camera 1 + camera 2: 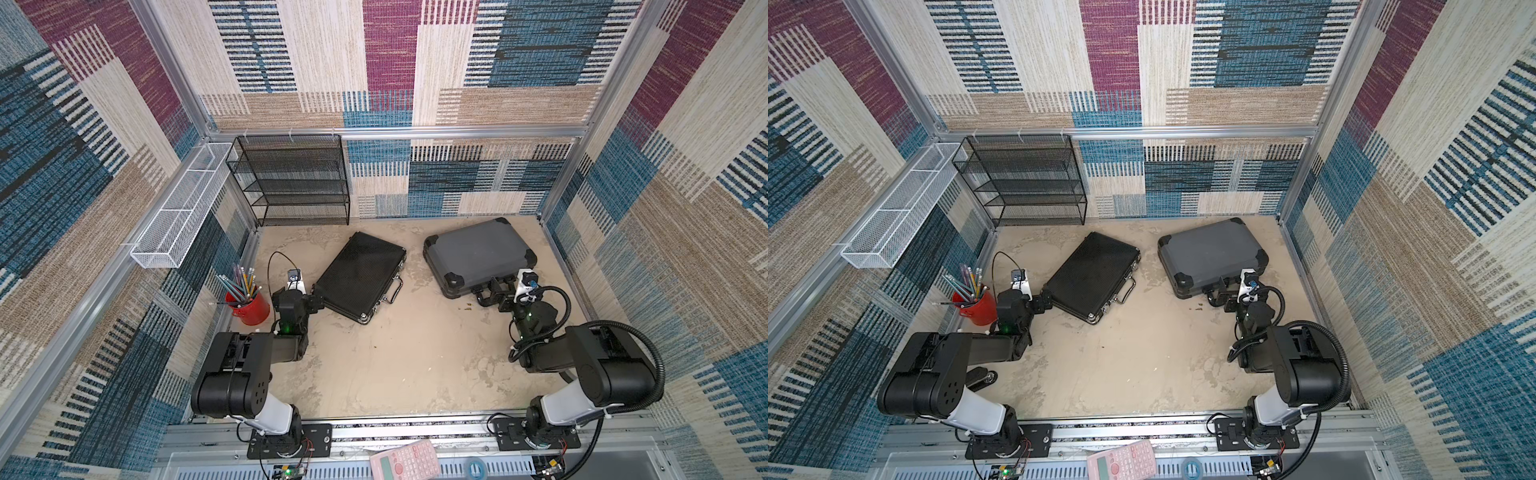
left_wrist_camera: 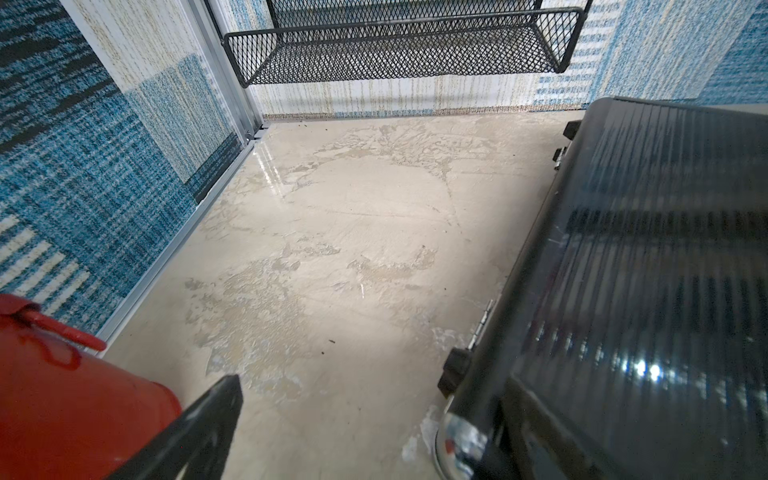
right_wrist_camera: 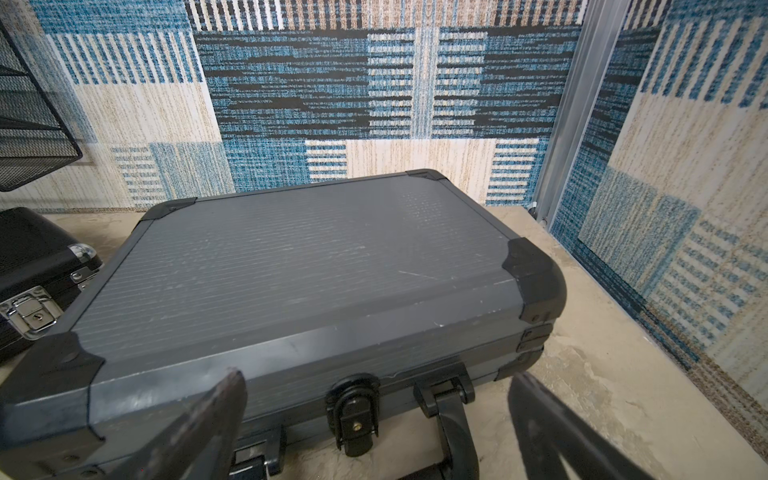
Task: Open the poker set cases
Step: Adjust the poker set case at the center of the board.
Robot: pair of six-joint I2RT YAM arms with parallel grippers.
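Standing at the left: red cup (image 1: 249,308) of pencils. Left gripper (image 1: 318,301): jaws spread wide, gripping nothing, at the near-left corner of the black ribbed case (image 1: 360,275), which lies flat and shut, angled, left of centre. Grey case (image 1: 478,257): shut, flat, right of it, apart. Right gripper (image 3: 376,382): jaws wide, empty, flanking the grey case's near-side latch (image 3: 354,411).

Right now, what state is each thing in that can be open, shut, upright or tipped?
Slim black ribbed case: shut, lying flat.
Thick grey case with black corners: shut, lying flat.
Red metal cup of pencils: upright.
Left gripper: open.
Right gripper: open.
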